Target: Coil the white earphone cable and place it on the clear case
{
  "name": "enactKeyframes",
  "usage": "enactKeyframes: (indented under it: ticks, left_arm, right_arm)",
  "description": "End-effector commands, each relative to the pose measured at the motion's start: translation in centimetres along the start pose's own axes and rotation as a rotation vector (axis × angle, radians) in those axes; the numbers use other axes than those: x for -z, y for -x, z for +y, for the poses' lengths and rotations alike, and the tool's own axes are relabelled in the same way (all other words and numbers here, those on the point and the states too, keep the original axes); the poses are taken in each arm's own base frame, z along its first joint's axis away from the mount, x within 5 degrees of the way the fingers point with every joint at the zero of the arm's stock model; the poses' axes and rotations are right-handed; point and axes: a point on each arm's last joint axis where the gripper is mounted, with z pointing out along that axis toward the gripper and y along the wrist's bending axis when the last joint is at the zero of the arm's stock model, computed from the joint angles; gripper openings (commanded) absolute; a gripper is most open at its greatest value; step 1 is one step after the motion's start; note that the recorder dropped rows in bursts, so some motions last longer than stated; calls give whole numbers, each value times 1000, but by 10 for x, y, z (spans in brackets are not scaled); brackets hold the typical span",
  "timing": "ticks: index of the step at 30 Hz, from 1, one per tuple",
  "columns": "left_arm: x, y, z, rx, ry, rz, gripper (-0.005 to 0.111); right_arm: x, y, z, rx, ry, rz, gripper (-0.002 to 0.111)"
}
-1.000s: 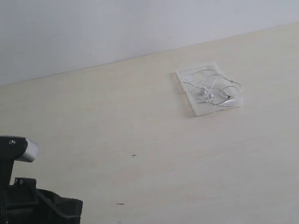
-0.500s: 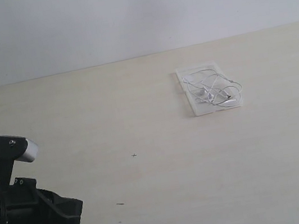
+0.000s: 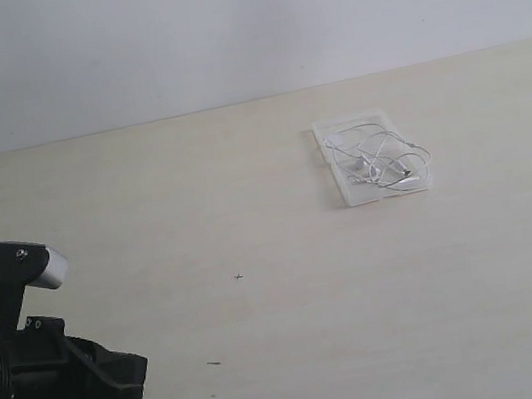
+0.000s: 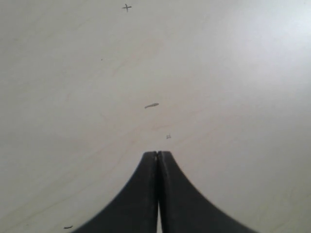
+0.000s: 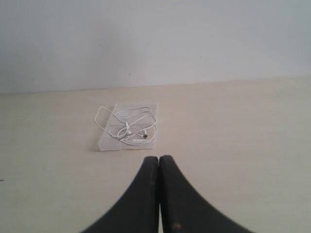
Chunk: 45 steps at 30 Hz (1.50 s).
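Observation:
The white earphone cable (image 3: 381,159) lies in a loose coil on top of the clear case (image 3: 341,191), which rests flat on the table toward the back right. In the right wrist view the same cable (image 5: 127,127) sits on the case (image 5: 104,144), a short way ahead of my right gripper (image 5: 159,158), which is shut and holds nothing. My left gripper (image 4: 158,154) is also shut and empty, over bare table. The left arm's body (image 3: 50,370) fills the lower left corner of the exterior view, far from the case. The right arm is out of the exterior view.
The pale wooden table (image 3: 248,212) runs back to a plain white wall (image 3: 220,35). Small dark marks dot the tabletop: a cross (image 4: 127,7) and a short dash (image 4: 151,105) in the left wrist view.

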Motion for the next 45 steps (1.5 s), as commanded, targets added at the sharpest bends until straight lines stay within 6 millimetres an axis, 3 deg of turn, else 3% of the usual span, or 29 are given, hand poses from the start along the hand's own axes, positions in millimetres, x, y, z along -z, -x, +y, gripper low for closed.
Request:
enactKeyframes:
  ticks: [1, 37, 45]
  left_arm:
    - [0, 2, 0, 0, 0, -8, 0]
    - [0, 2, 0, -2, 0, -8, 0]
    - [2, 4, 11, -63, 126, -27, 0]
  right_arm:
    - [0, -2, -2, -15, -34, 0, 0]
    - [0, -2, -2, 19, -41, 0, 0]
    - [0, -2, -2, 17, -41, 0, 0]
